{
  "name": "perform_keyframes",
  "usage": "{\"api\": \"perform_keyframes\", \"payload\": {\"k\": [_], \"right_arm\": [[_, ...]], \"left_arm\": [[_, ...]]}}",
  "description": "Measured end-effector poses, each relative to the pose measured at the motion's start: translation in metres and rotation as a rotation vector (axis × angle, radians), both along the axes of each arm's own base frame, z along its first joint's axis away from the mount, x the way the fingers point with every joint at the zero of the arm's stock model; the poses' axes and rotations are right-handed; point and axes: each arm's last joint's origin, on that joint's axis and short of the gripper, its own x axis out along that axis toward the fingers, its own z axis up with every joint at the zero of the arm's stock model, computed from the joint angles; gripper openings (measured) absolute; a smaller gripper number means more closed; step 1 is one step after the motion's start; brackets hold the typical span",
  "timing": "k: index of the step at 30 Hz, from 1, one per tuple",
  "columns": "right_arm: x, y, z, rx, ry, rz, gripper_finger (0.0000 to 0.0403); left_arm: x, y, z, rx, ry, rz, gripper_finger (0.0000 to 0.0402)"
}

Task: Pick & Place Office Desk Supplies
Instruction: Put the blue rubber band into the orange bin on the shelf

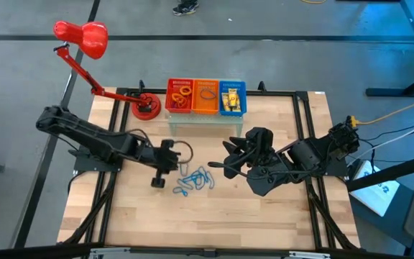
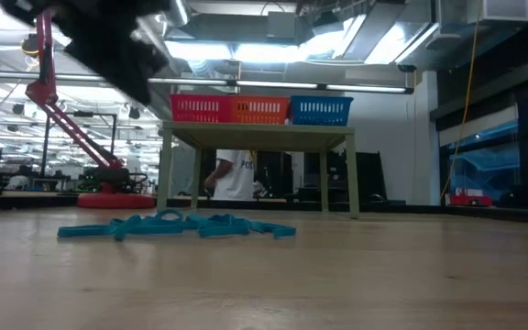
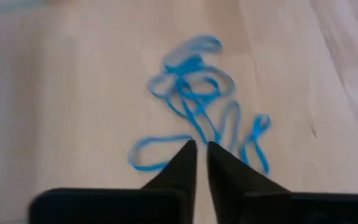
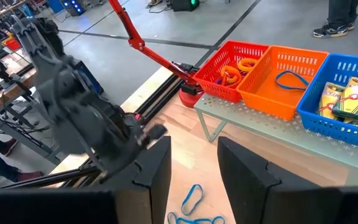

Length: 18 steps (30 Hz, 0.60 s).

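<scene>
Blue wiry loops (image 1: 195, 181) lie in a tangled pile on the worktop (image 1: 279, 216), in front of the raised baskets. Left gripper (image 3: 201, 152) hovers right over the near edge of the pile, jaws almost together with a thin gap, nothing between them; the loops spread ahead of its tips. Right gripper (image 4: 193, 165) sits higher and further off, jaws apart, empty. Left arm is nearer, so likely the one to pick.

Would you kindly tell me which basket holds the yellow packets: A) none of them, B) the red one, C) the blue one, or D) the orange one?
C: the yellow packets lie inside the blue basket, at one end of the row on the small stand.
</scene>
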Motion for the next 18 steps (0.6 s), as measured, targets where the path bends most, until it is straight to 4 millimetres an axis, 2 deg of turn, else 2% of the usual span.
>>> {"api": "perform_keyframes", "payload": {"k": [6,9,13,18], "right_arm": [[0.004,0.003,-0.010,0.013,0.007,-0.006,0.0132],[0.006,0.004,-0.014,0.033,0.001,-0.002,0.0132],[0.009,0.006,-0.020,0.046,0.003,-0.009,0.0132],[0.009,0.010,-0.023,0.071,-0.015,-0.006,0.0132]], "left_arm": [[0.011,-0.005,-0.034,0.035,0.118,-0.065,0.0126],[0.020,-0.007,-0.046,0.085,0.129,-0.116,0.0158],[0.032,-0.011,-0.063,0.116,0.133,-0.161,0.0169],[0.042,-0.013,-0.083,0.106,0.180,-0.168,0.0151]]}}
